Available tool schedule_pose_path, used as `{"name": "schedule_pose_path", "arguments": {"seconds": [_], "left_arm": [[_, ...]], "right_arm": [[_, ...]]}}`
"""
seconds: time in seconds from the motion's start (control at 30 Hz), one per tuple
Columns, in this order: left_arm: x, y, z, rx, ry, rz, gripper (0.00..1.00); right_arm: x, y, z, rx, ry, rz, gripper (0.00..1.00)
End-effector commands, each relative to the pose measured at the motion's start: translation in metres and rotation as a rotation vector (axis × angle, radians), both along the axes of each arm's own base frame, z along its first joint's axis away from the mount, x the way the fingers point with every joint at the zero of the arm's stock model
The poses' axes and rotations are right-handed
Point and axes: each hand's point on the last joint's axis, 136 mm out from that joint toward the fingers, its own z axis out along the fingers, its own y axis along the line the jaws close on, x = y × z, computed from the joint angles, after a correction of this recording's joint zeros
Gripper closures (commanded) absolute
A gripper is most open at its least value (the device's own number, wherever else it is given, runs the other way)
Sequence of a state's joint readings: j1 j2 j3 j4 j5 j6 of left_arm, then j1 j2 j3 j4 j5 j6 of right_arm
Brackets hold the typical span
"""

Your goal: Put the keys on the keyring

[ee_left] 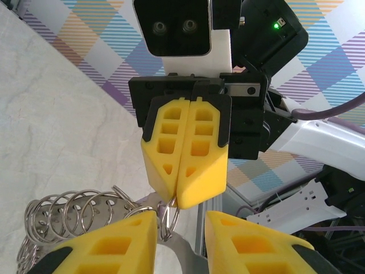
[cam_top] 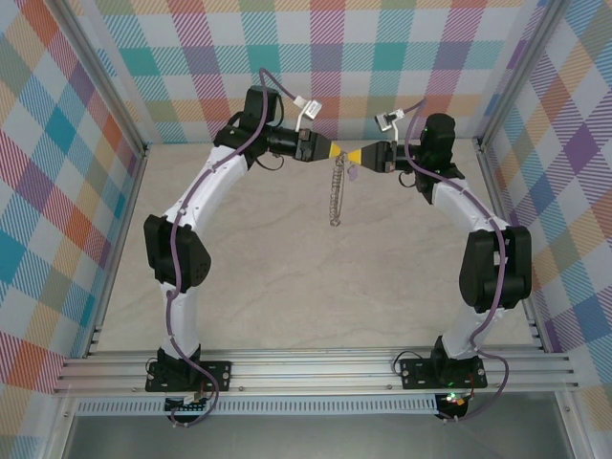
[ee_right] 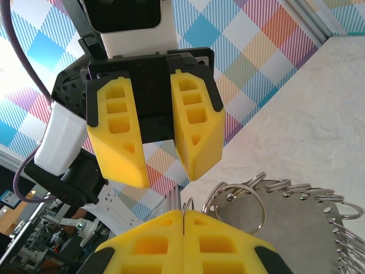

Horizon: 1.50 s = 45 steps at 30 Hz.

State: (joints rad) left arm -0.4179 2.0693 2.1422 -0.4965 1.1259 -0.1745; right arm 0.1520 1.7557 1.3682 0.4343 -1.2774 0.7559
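The right gripper [cam_top: 356, 156], closed, pinches the top link of the keyring [cam_top: 336, 196], which hangs below (long axis roughly vertical); the left gripper [cam_top: 338, 151], jaws apart, meets it tip to tip.

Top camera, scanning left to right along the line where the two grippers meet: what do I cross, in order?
In order: left arm's black wrist → left gripper, yellow fingers → silvery metal ring chain hanging where the tips meet → right gripper, yellow fingers → right arm's black wrist.

Pale marbled table [cam_top: 287, 287]; bright plaid walls [cam_top: 57, 143]; aluminium rails [cam_top: 316, 368].
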Motion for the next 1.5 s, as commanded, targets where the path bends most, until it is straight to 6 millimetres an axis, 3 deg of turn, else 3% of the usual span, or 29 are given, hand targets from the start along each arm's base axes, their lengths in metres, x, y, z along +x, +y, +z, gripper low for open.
{"name": "schedule_pose_path", "arguments": {"seconds": [0.0, 0.9, 1.2, 1.47], "left_arm": [[-0.009, -0.005, 0.014, -0.028, -0.027, -0.040, 0.73], [-0.027, -0.005, 0.003, -0.017, -0.008, -0.117, 0.76], [-0.020, -0.006, -0.002, 0.001, -0.013, -0.087, 0.65], [-0.015, -0.007, 0.000, -0.004, -0.015, -0.067, 0.68]], "right_arm": [[-0.005, 0.007, 0.012, 0.013, -0.067, 0.050, 1.00], [-0.001, 0.008, 0.014, 0.010, -0.080, 0.030, 1.00], [-0.004, 0.009, 0.014, 0.010, -0.082, 0.042, 1.00], [-0.004, 0.008, 0.013, 0.010, -0.083, 0.039, 1.00]]}}
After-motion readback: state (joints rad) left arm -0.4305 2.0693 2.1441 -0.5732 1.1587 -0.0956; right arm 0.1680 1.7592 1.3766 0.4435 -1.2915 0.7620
